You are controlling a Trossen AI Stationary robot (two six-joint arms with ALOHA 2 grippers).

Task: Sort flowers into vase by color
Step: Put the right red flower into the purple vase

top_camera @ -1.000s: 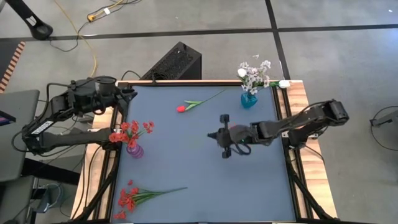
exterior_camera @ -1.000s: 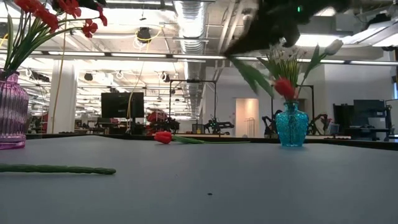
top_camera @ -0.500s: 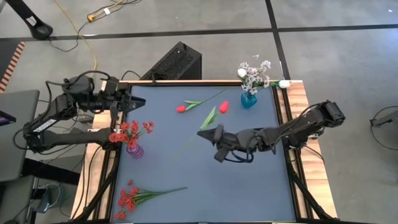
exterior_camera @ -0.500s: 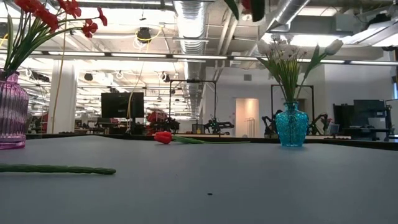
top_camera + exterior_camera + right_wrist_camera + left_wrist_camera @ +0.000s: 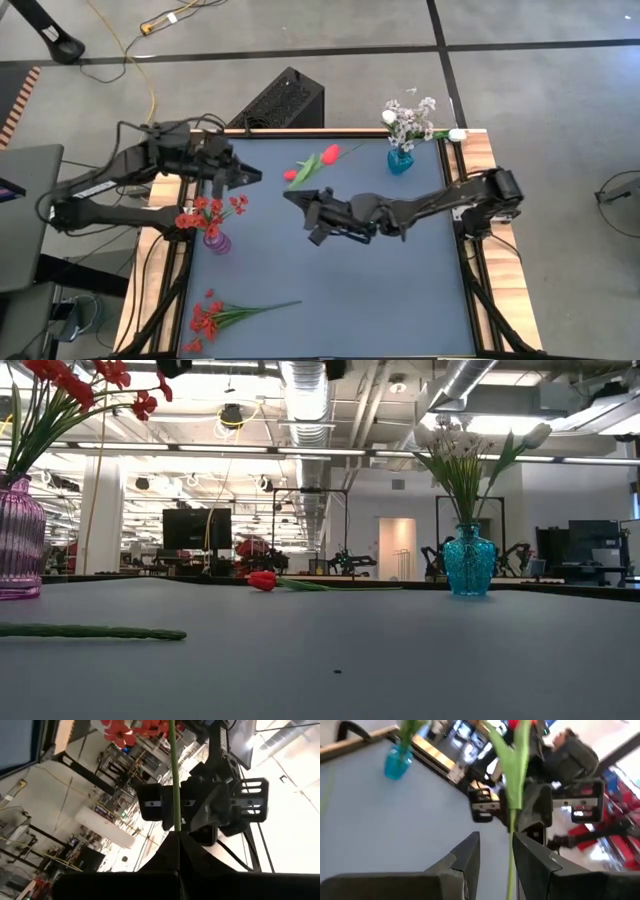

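High view | right gripper (image 5: pixel 291 196) jaws clamp red tulip (image 5: pixel 329 154) | left gripper (image 5: pixel 252 176) jaws seemingly parted

Both arms were matte black, built of chunky jointed links. The left arm (image 5: pixel 120 190) carried thin black cables looping over its upper links and a white label strip along its lower link. The right arm (image 5: pixel 440 203) looked slimmer, with a boxy elbow block. The left gripper (image 5: pixel 495 851) had two flat dark wedge-shaped fingers (image 5: pixel 465 856).
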